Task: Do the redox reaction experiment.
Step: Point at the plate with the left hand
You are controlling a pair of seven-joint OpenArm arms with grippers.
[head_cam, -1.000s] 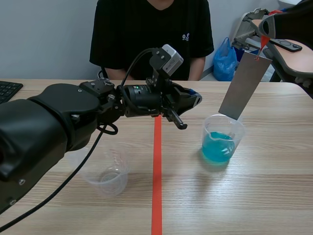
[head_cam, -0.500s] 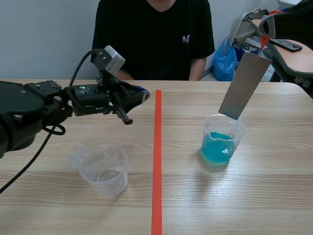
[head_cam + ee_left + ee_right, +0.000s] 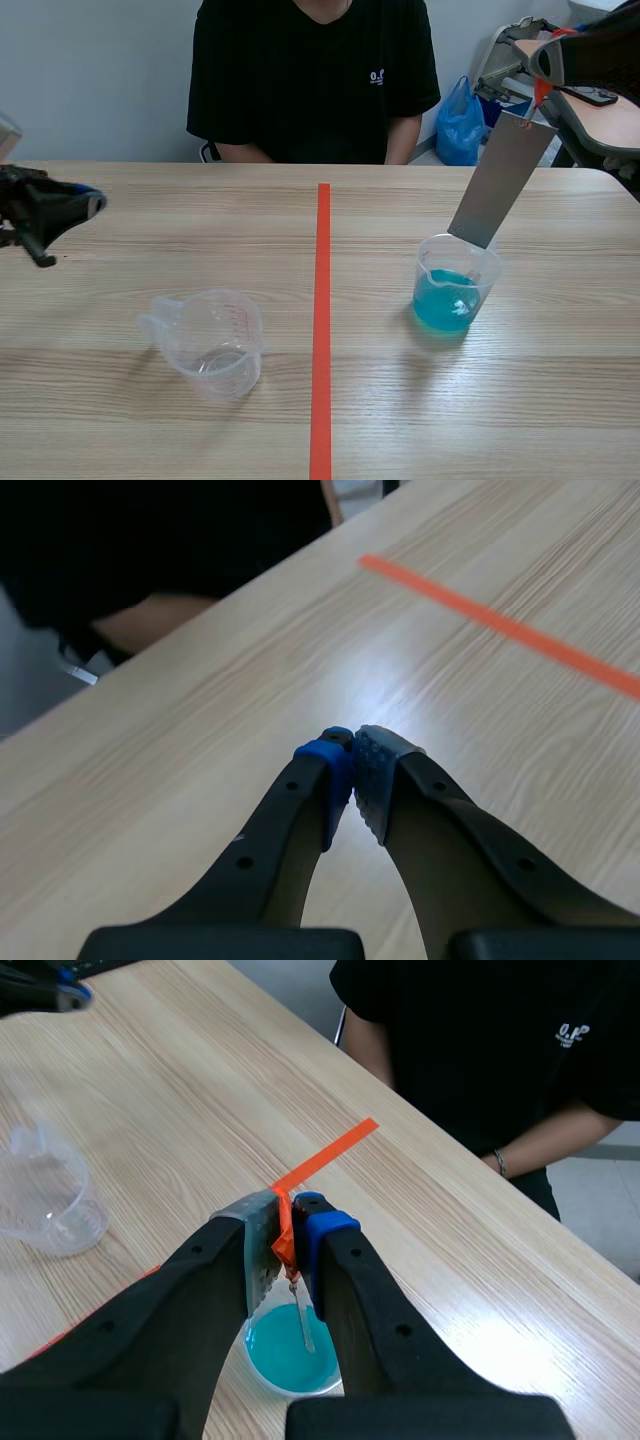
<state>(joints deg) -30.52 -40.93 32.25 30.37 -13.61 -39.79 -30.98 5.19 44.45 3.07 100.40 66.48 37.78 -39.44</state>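
Clenched on the metal strip (image 3: 500, 185) by the orange tag (image 3: 283, 1232) at its top: right gripper (image 3: 543, 72), raised above the far right corner of the tabletop (image 3: 400, 420). Hanging tilted from there, lower end at the mouth of the beaker (image 3: 455, 285) of blue liquid (image 3: 445, 305) toward the right edge, not yet dipped. Moving away at the left edge, pads pressed together on nothing: left gripper (image 3: 88, 203). Standing left of the tape line (image 3: 321, 330), toward the front edge and seemingly empty: 1 clear measuring cup (image 3: 212, 340).

Likely to go wrong:
- Slipping of the thin tag from the pads, dropping the strip and splashing the liquid.
- Levering against the rim on any sideways pull, tipping the light beaker and spilling across the tabletop.
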